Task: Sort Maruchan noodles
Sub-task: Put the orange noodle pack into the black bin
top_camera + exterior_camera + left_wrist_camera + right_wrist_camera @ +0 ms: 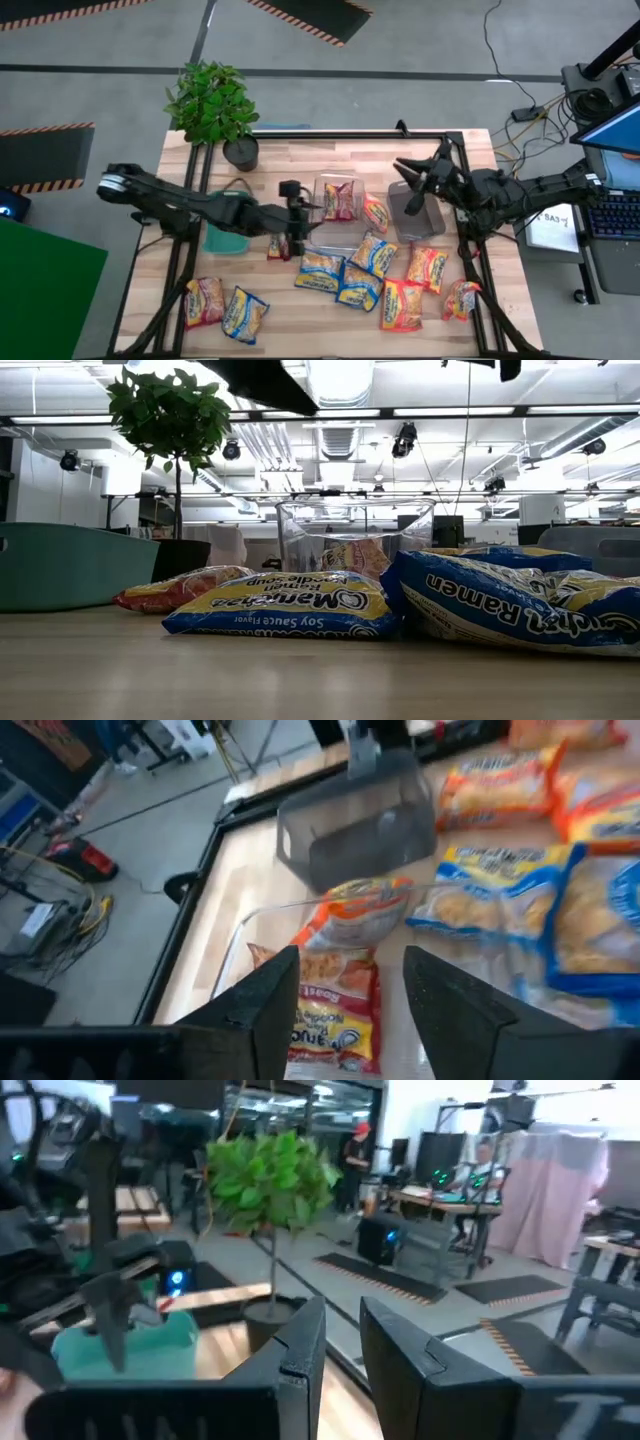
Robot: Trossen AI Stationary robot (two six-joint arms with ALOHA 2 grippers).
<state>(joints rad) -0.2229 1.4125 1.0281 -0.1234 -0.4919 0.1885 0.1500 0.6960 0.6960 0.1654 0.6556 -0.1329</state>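
Note:
Several Maruchan noodle packets lie flat on the near half of the table: blue-edged ones, orange-red ones. A maroon packet lies in the clear bin. An orange packet leans against that bin's right wall. My left gripper hangs open over the clear bin's left end and holds nothing. My right gripper is open by a narrow gap, raised over the grey bin, pointing toward the table's left.
A teal bin sits under my left arm. A potted plant stands at the far left corner. More packets lie at the near left and near right. A partly hidden packet lies beside the teal bin.

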